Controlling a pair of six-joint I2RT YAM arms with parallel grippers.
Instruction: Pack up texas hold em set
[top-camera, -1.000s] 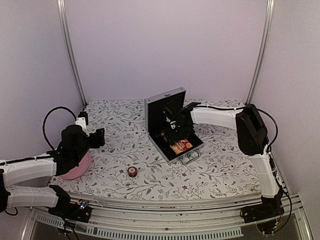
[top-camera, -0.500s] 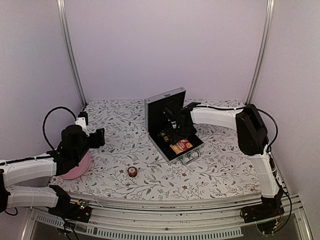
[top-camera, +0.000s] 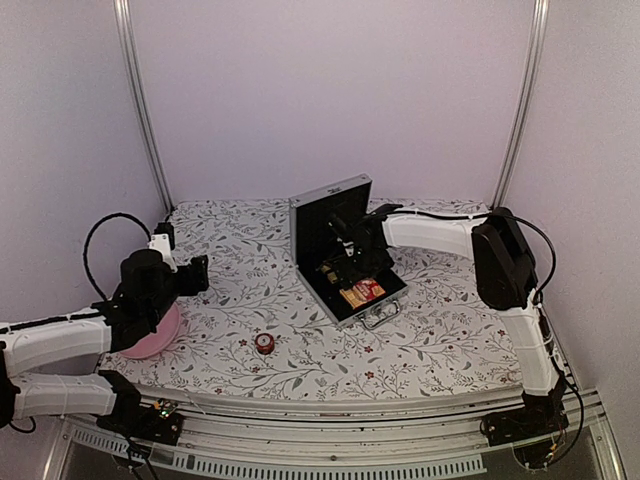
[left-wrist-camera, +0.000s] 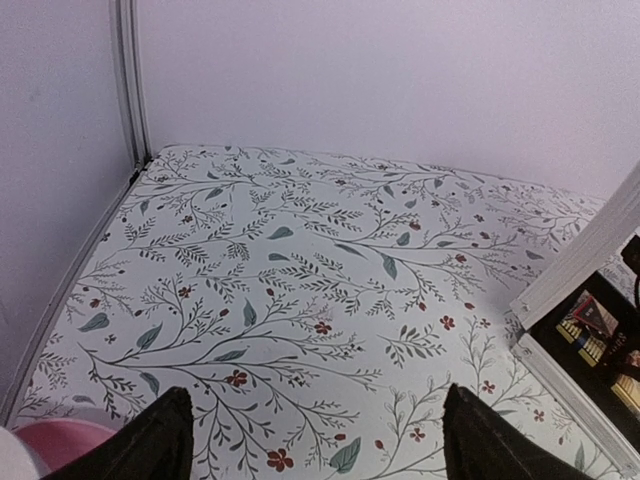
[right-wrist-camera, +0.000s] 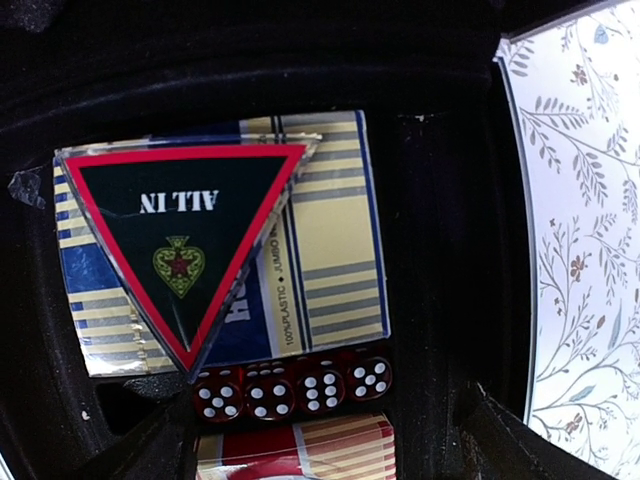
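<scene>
The aluminium case (top-camera: 328, 192) is stood open on the floral tablecloth (top-camera: 430, 340), black-lined. A glossy triangular token (right-wrist-camera: 185, 240) is laid on a striped card pack (right-wrist-camera: 325, 260) beside four red dice (right-wrist-camera: 295, 388). The right gripper (right-wrist-camera: 320, 445) and left gripper (left-wrist-camera: 320, 445) are held with jaws spread, empty.

The left hand (top-camera: 198, 272) has barely moved.
</scene>
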